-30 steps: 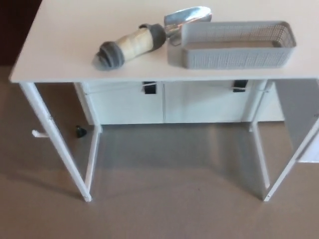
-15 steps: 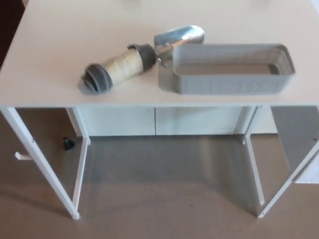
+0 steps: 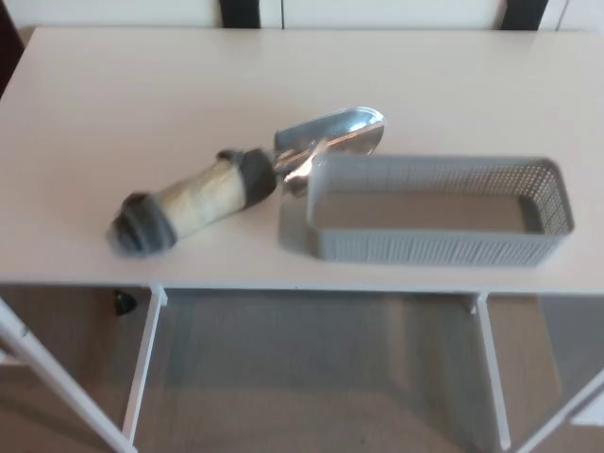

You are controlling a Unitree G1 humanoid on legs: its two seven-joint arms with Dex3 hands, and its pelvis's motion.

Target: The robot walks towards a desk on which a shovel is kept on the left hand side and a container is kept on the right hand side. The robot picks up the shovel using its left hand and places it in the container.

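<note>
A shovel [image 3: 245,182] lies on the white desk [image 3: 142,104], left of centre. Its thick handle is pale with grey ends and points toward the desk's front left. Its shiny metal scoop [image 3: 332,138] points to the back right and ends just behind the far left corner of the container. The container [image 3: 437,209] is a long grey mesh basket, standing empty on the right half of the desk, near the front edge. Neither of my hands shows in the head view.
The desk's front edge runs across the picture below the shovel and basket. White desk legs [image 3: 140,363] and brown floor [image 3: 311,377] show under it. A small dark object [image 3: 124,302] lies on the floor at the left.
The whole picture has shifted: the desk now sits lower and larger in the view, with more of its top showing. Shovel and container keep their places on the desk.
</note>
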